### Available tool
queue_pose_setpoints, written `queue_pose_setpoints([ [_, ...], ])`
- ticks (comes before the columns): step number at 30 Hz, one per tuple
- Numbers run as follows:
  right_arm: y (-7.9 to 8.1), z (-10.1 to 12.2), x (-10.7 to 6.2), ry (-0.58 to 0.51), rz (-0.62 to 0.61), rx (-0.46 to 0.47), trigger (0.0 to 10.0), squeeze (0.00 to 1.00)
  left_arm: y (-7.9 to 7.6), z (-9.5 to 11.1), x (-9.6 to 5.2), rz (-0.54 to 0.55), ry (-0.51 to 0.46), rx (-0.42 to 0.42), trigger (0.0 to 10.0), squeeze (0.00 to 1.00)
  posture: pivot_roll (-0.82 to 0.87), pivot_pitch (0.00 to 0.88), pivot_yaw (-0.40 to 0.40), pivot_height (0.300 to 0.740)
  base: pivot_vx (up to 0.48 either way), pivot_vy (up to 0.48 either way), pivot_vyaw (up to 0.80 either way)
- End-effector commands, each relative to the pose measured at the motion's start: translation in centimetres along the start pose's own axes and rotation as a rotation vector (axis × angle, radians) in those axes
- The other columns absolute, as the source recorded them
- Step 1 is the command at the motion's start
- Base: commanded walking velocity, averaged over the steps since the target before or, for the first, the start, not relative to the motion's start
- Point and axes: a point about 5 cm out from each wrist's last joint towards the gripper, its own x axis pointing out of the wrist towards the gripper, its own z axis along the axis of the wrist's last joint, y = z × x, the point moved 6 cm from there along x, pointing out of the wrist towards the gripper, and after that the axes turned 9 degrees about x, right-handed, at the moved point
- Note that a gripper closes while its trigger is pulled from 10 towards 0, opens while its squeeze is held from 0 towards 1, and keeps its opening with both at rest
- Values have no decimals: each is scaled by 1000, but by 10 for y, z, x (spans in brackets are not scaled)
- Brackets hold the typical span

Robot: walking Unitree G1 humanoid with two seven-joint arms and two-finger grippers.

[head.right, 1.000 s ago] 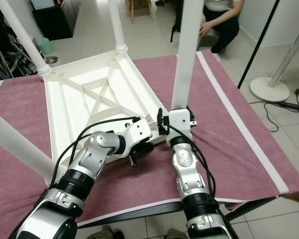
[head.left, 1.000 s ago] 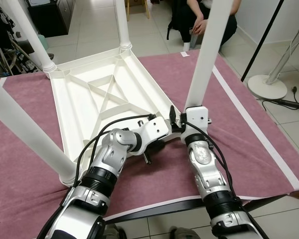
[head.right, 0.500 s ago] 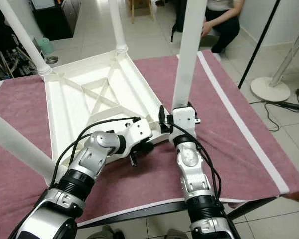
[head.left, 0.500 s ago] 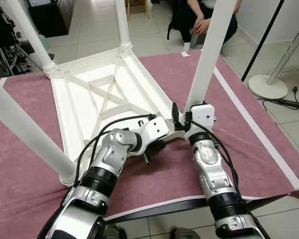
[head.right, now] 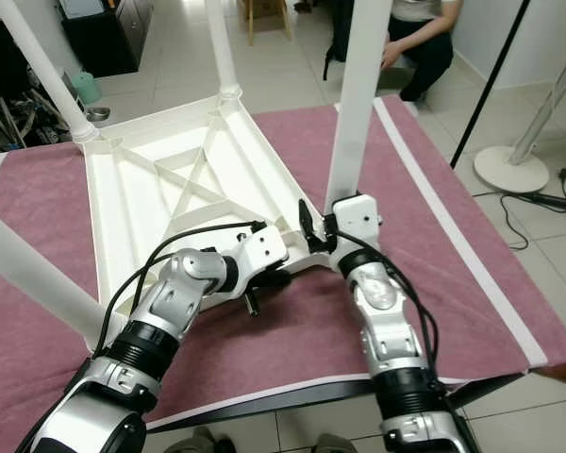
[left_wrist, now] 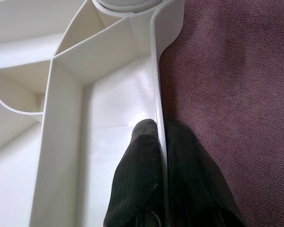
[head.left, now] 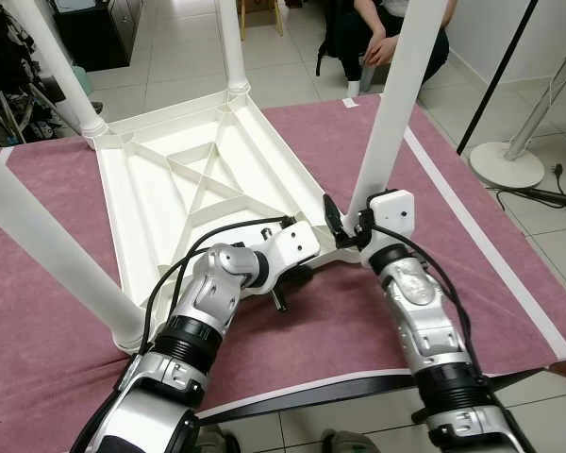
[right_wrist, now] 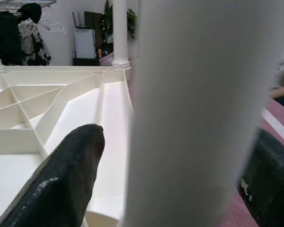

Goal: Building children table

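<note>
You are fitting the last leg [head.left: 389,113]: right tool [right_wrist: 170,165] wraps it, left tool [left_wrist: 161,142] pinches the tabletop rim [left_wrist: 157,94]. Next, swing the right tool round the leg to turn it in.

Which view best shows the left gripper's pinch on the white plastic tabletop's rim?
Left wrist view: the left gripper has one black finger on each side of the white plastic tabletop rim. The eye views hide the fingertips behind the wrist.

Two silver jointed arms, black ribbed collars, looped black cables, white wrist housings, black ribbed fingers [left_wrist: 137,179].
</note>
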Motion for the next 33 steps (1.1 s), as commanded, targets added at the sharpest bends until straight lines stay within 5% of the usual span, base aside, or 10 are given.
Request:
queue_pose_setpoints([
  [1, 1, -2, -2, 15, 18, 23, 10000, 0, 38, -31, -11, 372, 136, -17, 10000, 0, -39, 0, 132, 740, 0, 0, 0],
  [13, -7, 2, -1, 39, 84, 33, 10000, 0, 38, -32, -12, 371, 138, -16, 10000, 0, -37, 0, 134, 740, 0, 0, 0],
  [33, 6, 7, 5, 112, 332, 91, 10000, 0, 38, -34, -14, 377, 145, -18, 10000, 0, -20, 0, 123, 740, 0, 0, 0],
])
